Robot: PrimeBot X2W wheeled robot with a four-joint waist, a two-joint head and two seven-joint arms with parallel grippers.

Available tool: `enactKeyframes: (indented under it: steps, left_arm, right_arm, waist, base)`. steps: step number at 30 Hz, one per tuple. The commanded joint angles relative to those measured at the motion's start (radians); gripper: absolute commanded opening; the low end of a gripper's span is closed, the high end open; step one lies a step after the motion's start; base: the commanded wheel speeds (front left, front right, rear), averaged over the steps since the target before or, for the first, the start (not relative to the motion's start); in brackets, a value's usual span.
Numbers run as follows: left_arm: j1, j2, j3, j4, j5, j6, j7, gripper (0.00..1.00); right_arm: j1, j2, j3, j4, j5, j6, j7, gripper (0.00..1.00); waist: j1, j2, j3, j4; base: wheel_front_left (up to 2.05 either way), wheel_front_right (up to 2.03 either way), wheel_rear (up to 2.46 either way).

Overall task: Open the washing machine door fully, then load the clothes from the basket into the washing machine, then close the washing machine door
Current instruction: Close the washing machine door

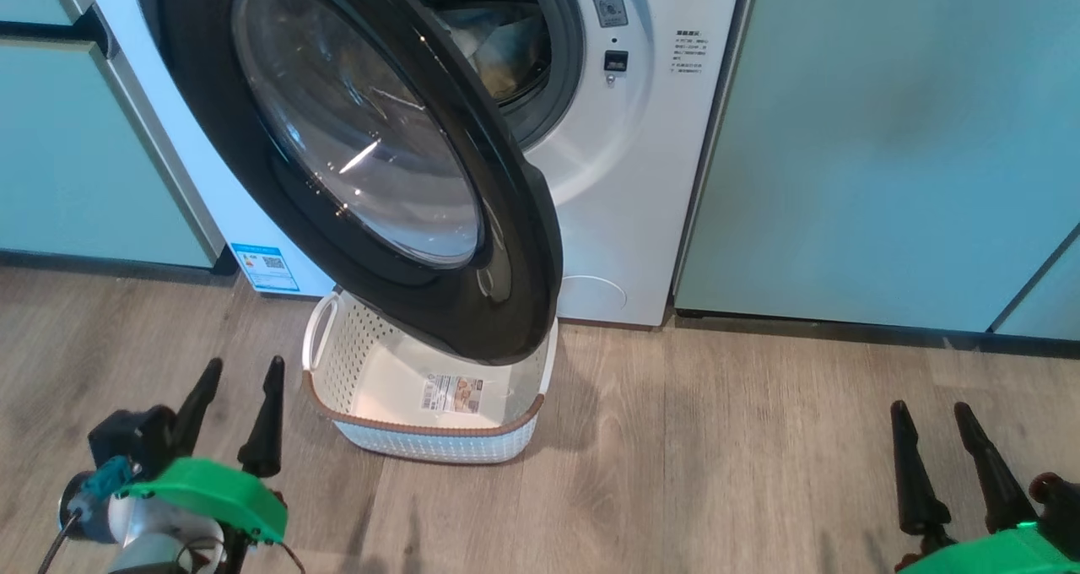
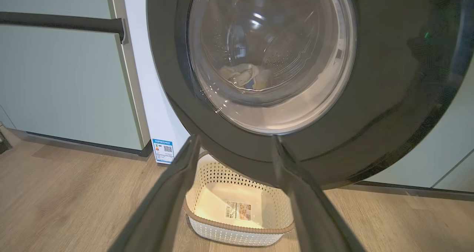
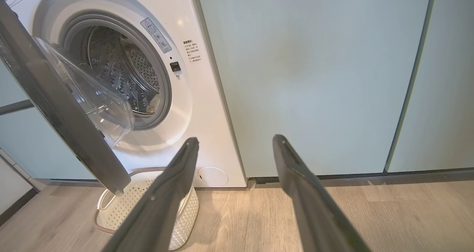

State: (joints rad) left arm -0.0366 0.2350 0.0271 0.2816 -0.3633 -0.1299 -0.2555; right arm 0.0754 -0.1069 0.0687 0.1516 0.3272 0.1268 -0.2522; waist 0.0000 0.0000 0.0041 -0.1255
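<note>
Left gripper (image 1: 243,363) at 7 o'clock, right gripper (image 1: 930,407) at 5, both spread wide and empty. At 12 I see the basket (image 1: 422,429) bare beneath the half-open washing machine door (image 1: 523,245); the clothes (image 2: 240,76) lie in the drum (image 3: 118,70) beyond. My push could skid off that glossy door, leaving it unlatched.

door (image 1: 515,245) top cropped, basket (image 1: 439,446) rear hidden

No wording is legible. One blue sticker (image 2: 163,151) with a QR code sits low on the washing machine (image 2: 146,96), beyond the left gripper (image 2: 236,138). One printed label (image 2: 239,210) lies on the basket (image 2: 229,237) floor, seen between its jaws. One warning sticker (image 3: 155,35) and one block of small print (image 3: 192,52) sit on the machine front, up-left of the right gripper (image 3: 235,138). Their characters are too small to read.
</note>
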Motion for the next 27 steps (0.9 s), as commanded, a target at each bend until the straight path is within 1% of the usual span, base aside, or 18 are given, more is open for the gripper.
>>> enactKeyframes:
  steps: [1, 14, 15, 16, 17, 18, 19, 22, 27]
  left_arm:
    - [-0.038, 0.017, 0.043, -0.023, 0.007, -0.001, -0.006, 1.0]
    - [-0.041, 0.02, 0.057, -0.022, 0.018, -0.001, -0.006, 1.0]
    - [-0.041, 0.019, 0.058, -0.022, 0.018, -0.001, -0.006, 1.0]
    - [-0.041, 0.018, 0.059, -0.021, 0.019, -0.001, -0.006, 1.0]
    - [-0.04, 0.017, 0.06, -0.021, 0.02, -0.001, -0.006, 1.0]
    - [-0.04, 0.017, 0.06, -0.02, 0.021, -0.001, -0.006, 1.0]
    - [-0.039, 0.016, 0.061, -0.018, 0.023, -0.001, -0.006, 1.0]
    - [-0.038, 0.008, 0.058, -0.018, 0.028, -0.001, -0.006, 1.0]
    - [-0.042, -0.008, 0.038, -0.016, 0.039, -0.001, -0.006, 1.0]
  right_arm:
    - [-0.023, -0.008, 0.014, -0.034, 0.0, 0.004, -0.01, 1.0]
    - [-0.021, -0.007, 0.013, -0.035, -0.001, 0.004, -0.01, 1.0]
    - [-0.022, -0.008, 0.012, -0.036, -0.001, 0.004, -0.01, 0.78]
    - [-0.024, -0.01, 0.01, -0.036, 0.0, 0.004, -0.01, 0.53]
    - [-0.027, -0.011, 0.006, -0.039, 0.001, 0.004, -0.01, 0.38]
    - [-0.031, -0.01, 0.0, -0.044, 0.007, 0.004, -0.01, 0.07]
    - [-0.035, -0.013, -0.002, -0.046, 0.008, 0.004, -0.01, 0.0]
    - [-0.057, -0.018, -0.01, -0.061, 0.033, 0.004, -0.01, 0.0]
    - [-0.115, -0.027, -0.028, -0.112, 0.078, 0.004, -0.01, 0.0]
  waist:
    - [0.0, 0.0, 0.0, 0.0]
    - [0.0, 0.0, 0.002, -0.003]
    - [0.0, 0.0, 0.002, -0.002]
    - [0.0, 0.0, 0.003, -0.002]
    - [0.0, 0.0, 0.004, -0.001]
    - [0.0, 0.0, 0.005, -0.001]
    - [0.0, 0.0, 0.006, 0.001]
    - [0.0, 0.0, 0.009, 0.01]
    - [0.0, 0.0, 0.011, 0.051]
  base:
    - [0.0, 0.0, 0.0]
    - [0.0, 0.0, 0.0]
    - [0.0, 0.0, 0.0]
    - [0.0, 0.0, 0.0]
    - [0.0, 0.0, 0.0]
    - [0.0, 0.0, 0.0]
    - [0.0, 0.0, 0.0]
    - [0.0, 0.0, 0.0]
    - [0.0, 0.0, 0.0]
